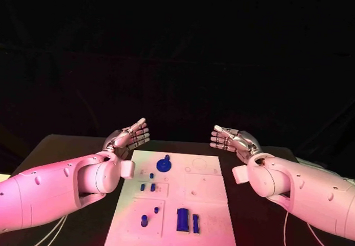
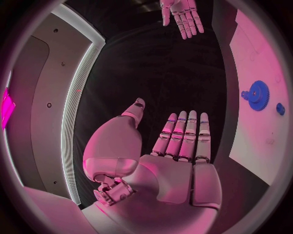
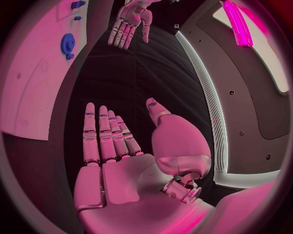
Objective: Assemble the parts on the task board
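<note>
Find the task board (image 1: 208, 216) lying lengthwise on the black table (image 1: 61, 149). Find the left hand (image 1: 129, 135) raised just off the board's far left corner, fingers straight and a little apart, palm bare, holding nothing. Find the right hand (image 1: 232, 140) off the board's far right corner, likewise spread and bare.

Note the blue gear (image 1: 164, 165) at the board's far end, on its left half. Note three small pegs (image 1: 147, 186) nearer the board's middle, two more small pieces (image 1: 144, 220) in the board's near left panel, and two blocks (image 1: 183, 220) side by side at the board's near end. Cannot tell whether these are seated in the board or merely lying on it.

Fits equally a board with parts waiting to be fitted and a board with parts fitted and both hands held clear.

Before any reach, check the seating of each piece. Approach from above the board. Pinch small pegs with fingertips only, well clear of neighbours. Steady the board against sliding.
</note>
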{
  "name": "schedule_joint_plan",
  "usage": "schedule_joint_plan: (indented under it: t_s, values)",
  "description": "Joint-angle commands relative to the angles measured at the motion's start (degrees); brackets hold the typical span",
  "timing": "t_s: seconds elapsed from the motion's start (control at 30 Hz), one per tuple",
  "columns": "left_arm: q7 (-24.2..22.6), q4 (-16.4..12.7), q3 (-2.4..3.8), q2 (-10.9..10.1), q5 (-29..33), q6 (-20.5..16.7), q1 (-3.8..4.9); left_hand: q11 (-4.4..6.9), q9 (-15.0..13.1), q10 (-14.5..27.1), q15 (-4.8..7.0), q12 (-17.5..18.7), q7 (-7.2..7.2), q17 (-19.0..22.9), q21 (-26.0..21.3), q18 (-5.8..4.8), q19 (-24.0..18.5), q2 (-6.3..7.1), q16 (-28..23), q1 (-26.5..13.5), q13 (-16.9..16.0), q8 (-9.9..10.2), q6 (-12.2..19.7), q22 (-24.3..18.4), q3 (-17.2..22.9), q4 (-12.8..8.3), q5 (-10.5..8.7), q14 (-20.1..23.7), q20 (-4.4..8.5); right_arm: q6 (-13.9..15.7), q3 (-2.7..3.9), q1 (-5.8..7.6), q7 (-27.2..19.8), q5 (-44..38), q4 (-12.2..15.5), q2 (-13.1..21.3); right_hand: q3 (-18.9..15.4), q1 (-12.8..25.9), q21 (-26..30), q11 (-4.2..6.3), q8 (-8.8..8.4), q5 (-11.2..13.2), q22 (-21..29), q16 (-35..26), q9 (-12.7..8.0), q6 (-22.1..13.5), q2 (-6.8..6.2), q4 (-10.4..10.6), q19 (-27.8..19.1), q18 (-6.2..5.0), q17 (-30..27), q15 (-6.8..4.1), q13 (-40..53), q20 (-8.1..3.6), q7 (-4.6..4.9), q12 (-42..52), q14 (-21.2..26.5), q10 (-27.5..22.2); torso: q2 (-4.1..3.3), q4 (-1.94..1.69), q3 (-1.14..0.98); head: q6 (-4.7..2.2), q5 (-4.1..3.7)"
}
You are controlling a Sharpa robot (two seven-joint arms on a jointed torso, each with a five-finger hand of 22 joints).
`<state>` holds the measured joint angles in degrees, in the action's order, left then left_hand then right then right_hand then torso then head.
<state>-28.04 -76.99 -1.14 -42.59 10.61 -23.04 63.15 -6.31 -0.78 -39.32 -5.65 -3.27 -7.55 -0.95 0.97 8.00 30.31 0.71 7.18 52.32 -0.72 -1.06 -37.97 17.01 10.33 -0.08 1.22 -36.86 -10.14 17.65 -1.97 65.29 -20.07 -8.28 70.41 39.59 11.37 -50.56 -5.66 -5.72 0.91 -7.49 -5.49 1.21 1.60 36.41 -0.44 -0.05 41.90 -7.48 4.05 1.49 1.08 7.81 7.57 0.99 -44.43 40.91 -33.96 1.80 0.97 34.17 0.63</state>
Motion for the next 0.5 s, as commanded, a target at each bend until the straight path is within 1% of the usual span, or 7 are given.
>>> schedule_joint_plan:
  t_s: [0.03, 0.1, 0.2, 0.23, 0.27, 0.33, 0.5]
  values:
    - [-0.76, -2.73, 0.31, -0.41, -3.62, -6.66, -0.50, 2.02, 0.78, 12.53, 5.65, 3.27, 2.40, 0.95, -0.97, -2.40, -9.67, -0.71, -2.34, -16.68, 0.72, 1.06, 12.11, -5.43, -3.27, 0.08, -1.22, 11.75, 3.21, 6.57, 0.34, -0.73, -2.86, 2.08, 3.20, 0.65, -3.63, 16.12, 5.66, 5.72, -0.91, 2.40, 5.49, -1.21, -1.60, -11.61, 0.44, 0.05, -13.37, 2.25, -4.05, -1.49, -1.08, -2.49, -2.41, -0.99, 14.17, -13.05, 2.17, -1.41, -0.75, 0.16, -0.48]
    - [-0.98, -4.96, 0.49, -0.78, -5.15, -9.81, -1.05, 6.31, 0.78, 14.70, 5.65, 3.27, 2.83, 0.95, -0.97, -3.01, -11.32, -0.71, -2.72, -19.57, 0.72, 1.06, 14.20, -6.36, -3.87, 0.08, -1.22, 13.77, 3.79, 9.73, 0.60, -1.43, -3.95, 3.07, 5.80, 1.36, -4.26, 18.91, 5.66, 5.72, -0.91, 2.79, 5.49, -1.21, -1.60, -13.63, 0.44, 0.05, -15.68, 2.25, -4.05, -1.49, -1.08, -2.92, -2.84, -0.99, 16.63, -15.28, 2.59, -1.68, -0.90, 0.20, -0.58]
    - [-1.32, -8.45, 0.78, -1.36, -7.53, -14.73, -1.90, 6.31, 0.78, 17.78, 5.65, 3.27, 3.42, 0.95, -0.97, -3.10, -13.72, -0.71, -7.18, -23.68, 0.72, 1.06, 17.20, -7.70, -4.69, 0.08, -1.22, 16.68, 4.57, 15.72, 1.09, -2.75, -6.01, 4.93, 10.71, 2.70, -5.15, 22.90, 5.66, 5.72, -0.91, 3.40, 5.49, -1.21, -1.60, -16.50, 0.44, 0.05, -18.98, 2.86, -4.05, -1.49, -1.08, -3.53, -3.44, -0.99, 20.13, -18.53, 2.78, -1.80, -0.97, 0.21, -0.63]
    - [-1.39, -9.25, 0.84, -1.49, -8.07, -15.85, -2.09, 6.31, 0.78, 18.63, 5.65, 3.27, 7.55, 0.95, -0.97, -3.60, -14.37, -0.71, -7.18, -24.80, 0.72, 1.06, 18.00, -8.06, -4.91, 0.08, -1.22, 17.47, 4.78, 17.20, 1.21, -3.08, -6.52, 5.39, 11.93, 3.03, -5.38, 23.98, 5.66, 5.72, -0.91, 7.49, 5.49, -1.21, -1.60, -17.27, 0.44, 0.05, -19.88, 2.87, -4.05, -1.49, -1.08, -3.69, -7.57, -0.99, 21.08, -19.38, 2.78, -1.80, -0.97, 0.21, -0.63]
    - [-1.47, -9.99, 0.90, -1.61, -8.57, -16.88, -2.27, 6.31, 0.78, 19.45, 5.65, 3.27, 7.55, 0.95, -0.97, -3.63, -15.00, -0.71, -7.18, -25.88, 0.72, 1.06, 18.77, -8.42, -5.10, 0.08, -1.22, 18.24, 4.99, 18.60, 1.32, -3.39, -7.00, 5.83, 13.08, 3.34, -5.61, 25.01, 5.66, 5.72, -0.91, 7.49, 5.49, -1.21, -1.60, -18.03, 0.44, 0.05, -20.74, 2.87, -4.05, -1.49, -1.08, -7.81, -7.57, -0.99, 22.00, -20.23, 2.78, -1.80, -0.97, 0.21, -0.63]
    - [-1.58, -11.20, 1.00, -1.81, -9.41, -18.60, -2.56, 6.31, 0.78, 21.06, 5.65, 3.27, 7.55, 0.95, -0.97, -3.62, -16.23, -0.71, -7.18, -28.02, 0.72, 1.06, 20.33, -9.11, -5.52, 0.08, -1.22, 19.73, 5.42, 21.03, 1.52, -3.93, -7.84, 6.58, 15.07, 3.89, -6.08, 27.03, 5.66, 5.72, -0.91, 7.49, 5.49, -1.21, -1.60, -19.48, 0.44, 0.05, -22.41, 7.48, -4.05, -1.49, -1.08, -7.81, -7.57, -0.99, 23.77, -21.87, 2.78, -1.80, -0.97, 0.21, -0.63]
    - [-1.74, -12.85, 1.13, -2.08, -10.53, -20.92, -2.97, 6.31, 0.78, 24.17, 5.65, 3.27, 7.55, 0.95, -0.97, -8.00, -18.65, -0.71, -7.18, -32.16, 0.72, 1.06, 23.34, -10.46, -6.26, 0.08, -1.22, 22.64, 10.14, 25.14, 1.86, -4.84, -9.26, 7.87, 18.46, 4.81, -7.00, 31.09, 5.66, 5.72, -0.91, 7.49, 5.49, -1.21, -1.60, -22.40, 0.44, 0.05, -25.78, 7.48, -4.05, -1.49, -1.08, -7.81, -7.57, -0.99, 27.36, -25.20, 2.78, -1.80, -0.97, 0.21, -0.63]
